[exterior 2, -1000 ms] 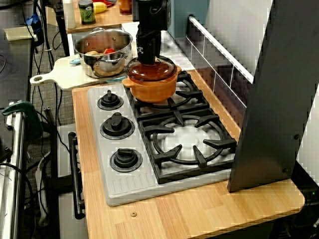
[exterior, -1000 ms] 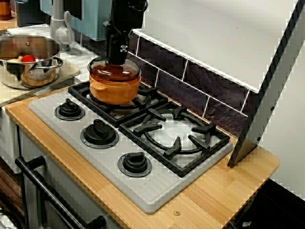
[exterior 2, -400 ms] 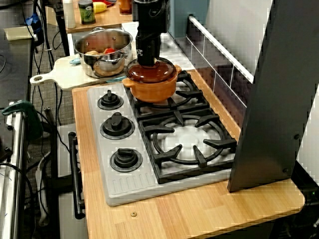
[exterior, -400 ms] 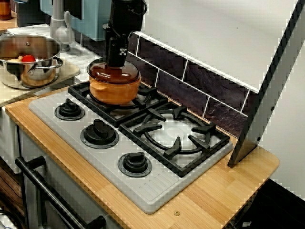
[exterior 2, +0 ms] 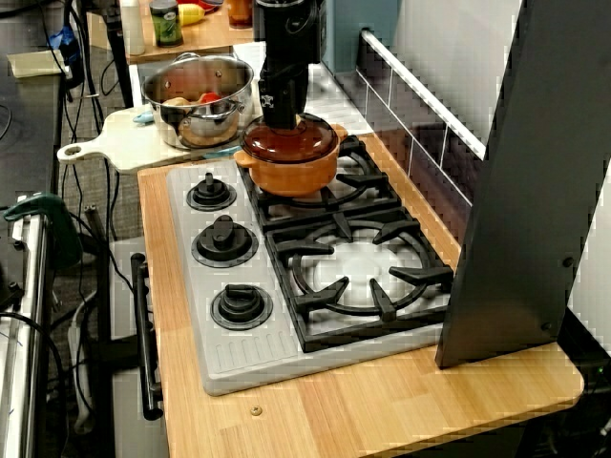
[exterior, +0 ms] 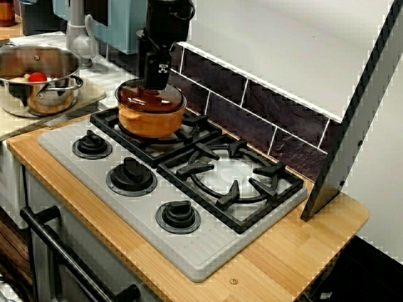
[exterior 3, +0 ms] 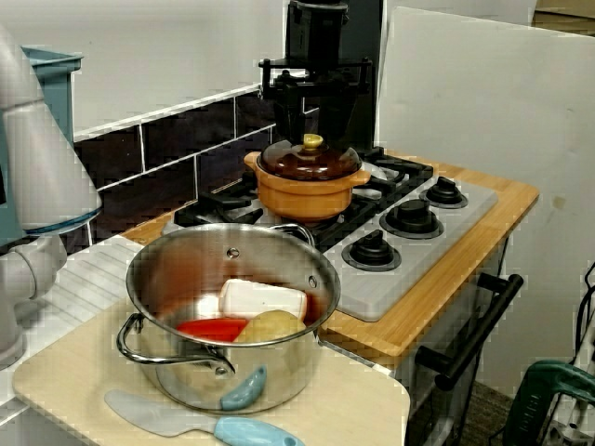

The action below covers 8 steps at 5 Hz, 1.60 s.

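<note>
The gripper [exterior: 155, 85] hangs straight down over the orange pot [exterior: 151, 123]; this pot stands on the burner grate [exterior: 198, 119] nearer to the steel pot [exterior 3: 297, 362], close to the tiled wall. The tip of the gripper is at the dark glass lid [exterior: 150, 99]; in the view over the steel pot the yellowish knob [exterior 3: 313, 141] shows in front of the black fingers, and I cannot tell if they pinch it or stand apart from it. I think the lid is smooth, brittle and rather heavy; the knob is the only good hold. Compared with one second ago, the gripper is at about the same height.
</note>
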### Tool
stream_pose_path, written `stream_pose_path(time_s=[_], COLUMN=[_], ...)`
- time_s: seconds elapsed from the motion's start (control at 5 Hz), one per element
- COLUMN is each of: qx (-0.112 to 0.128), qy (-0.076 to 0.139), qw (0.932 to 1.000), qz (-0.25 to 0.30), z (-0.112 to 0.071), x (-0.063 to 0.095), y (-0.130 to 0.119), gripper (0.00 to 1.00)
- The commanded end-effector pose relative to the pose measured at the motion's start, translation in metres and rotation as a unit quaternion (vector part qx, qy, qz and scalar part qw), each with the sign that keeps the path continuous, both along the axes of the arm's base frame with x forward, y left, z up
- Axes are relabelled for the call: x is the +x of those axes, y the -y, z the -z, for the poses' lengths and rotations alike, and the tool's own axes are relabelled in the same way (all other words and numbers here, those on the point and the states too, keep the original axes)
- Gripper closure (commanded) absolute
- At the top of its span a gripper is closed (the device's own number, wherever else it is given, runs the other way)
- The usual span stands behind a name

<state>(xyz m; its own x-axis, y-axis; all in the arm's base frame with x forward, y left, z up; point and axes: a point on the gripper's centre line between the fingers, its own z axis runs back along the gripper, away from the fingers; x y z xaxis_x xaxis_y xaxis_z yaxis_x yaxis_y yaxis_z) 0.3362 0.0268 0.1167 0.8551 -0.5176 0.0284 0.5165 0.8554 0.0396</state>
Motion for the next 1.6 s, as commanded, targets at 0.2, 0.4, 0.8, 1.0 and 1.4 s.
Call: stream_pose_path(time_s=[0.2,0.4,0.8,1.0,1.4], qx=[0.004,-0.013,-0.029,-0.03,-0.026], qy=[0.037,0.034,0.038,0.039,0.017], qw=[0.9993,0.9993,0.9977,0.9961,0.9912], qz=[-0.001,-0.009,-0.048,-0.073,-0.129], z=[-0.026,-0.039,-0.054,-0.055,-0.05], x=[0.003,0.007,0.01,0.008,-0.001], y=[-0.003,-0.002,-0.029,-0.047,-0.069], gripper=[0.0,0.0,0.0,0.0,0.0])
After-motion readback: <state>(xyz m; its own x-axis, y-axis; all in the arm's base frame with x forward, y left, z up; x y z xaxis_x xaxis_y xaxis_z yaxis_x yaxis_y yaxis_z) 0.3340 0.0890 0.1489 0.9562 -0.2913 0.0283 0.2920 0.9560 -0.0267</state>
